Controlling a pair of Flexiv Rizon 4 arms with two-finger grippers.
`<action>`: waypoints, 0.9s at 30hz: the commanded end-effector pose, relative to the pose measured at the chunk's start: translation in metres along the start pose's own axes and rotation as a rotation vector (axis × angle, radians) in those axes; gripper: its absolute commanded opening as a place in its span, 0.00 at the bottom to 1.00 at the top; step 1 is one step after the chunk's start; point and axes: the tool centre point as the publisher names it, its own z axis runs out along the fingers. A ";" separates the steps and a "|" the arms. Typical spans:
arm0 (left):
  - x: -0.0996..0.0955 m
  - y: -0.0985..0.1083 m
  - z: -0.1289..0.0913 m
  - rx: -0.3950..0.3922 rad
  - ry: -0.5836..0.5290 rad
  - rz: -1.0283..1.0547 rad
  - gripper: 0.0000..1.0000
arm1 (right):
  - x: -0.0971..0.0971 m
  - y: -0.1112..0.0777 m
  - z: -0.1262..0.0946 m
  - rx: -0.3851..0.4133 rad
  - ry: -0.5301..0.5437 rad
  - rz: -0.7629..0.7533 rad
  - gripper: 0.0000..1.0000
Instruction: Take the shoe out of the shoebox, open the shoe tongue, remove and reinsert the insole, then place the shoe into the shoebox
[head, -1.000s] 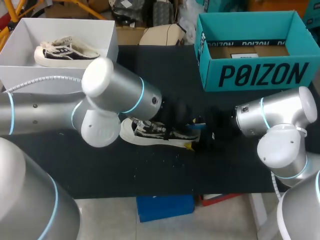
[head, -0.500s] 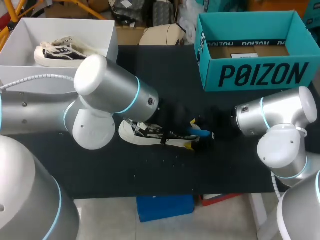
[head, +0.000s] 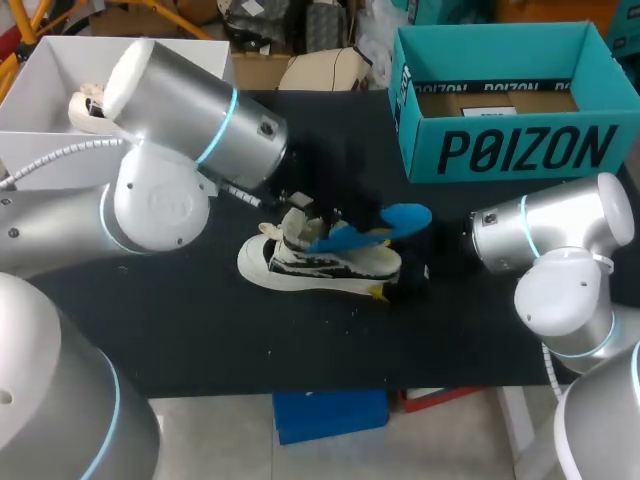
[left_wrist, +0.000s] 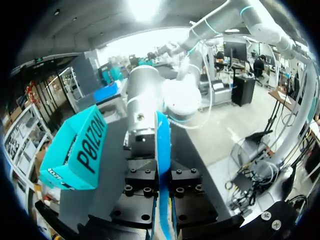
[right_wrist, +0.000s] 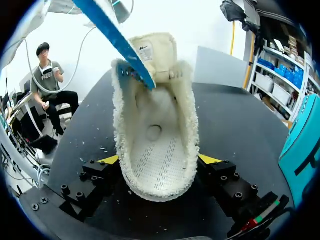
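Two arms meet at one shoe (head: 320, 265) in the middle of the black counter (head: 300, 350). The shoe sits on its sole, out of any box, with its heel toward 3 o'clock.

The right arm (head: 550, 240) comes in from 3 o'clock. Its jaws hold the heel end of the shoe, with one yellow tip (right_wrist: 210, 159) pressed on each side.

The left arm (head: 180, 130) comes in from 9 o'clock. Its jaws are closed tight on the blue insole (head: 375, 225). The insole hangs slanted in the air above the shoe. Its low end is at the fuzzy rim of the shoe's mouth. The floor inside the shoe is bare and cream. The shoe tongue (right_wrist: 157, 52) stands up and has a small label, but its print is too tiny to read.

From the shoe, a teal box (head: 520, 150) sits at 1 o'clock, with big black letters on its side. A white shoebox (head: 40, 150) sits at 10 o'clock. A second shoe (head: 85, 103) lies inside it, partly hidden behind the left arm.
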 end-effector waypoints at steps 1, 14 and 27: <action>-0.010 -0.027 -0.044 0.048 0.054 -0.023 0.00 | 0.000 0.000 0.003 0.003 -0.001 0.002 0.00; -0.028 -0.073 -0.097 0.353 0.147 -0.048 0.00 | 0.000 0.000 0.003 0.003 -0.001 0.002 0.00; -0.028 -0.073 -0.097 0.353 0.147 -0.048 0.00 | 0.000 0.000 0.003 0.003 -0.001 0.002 0.00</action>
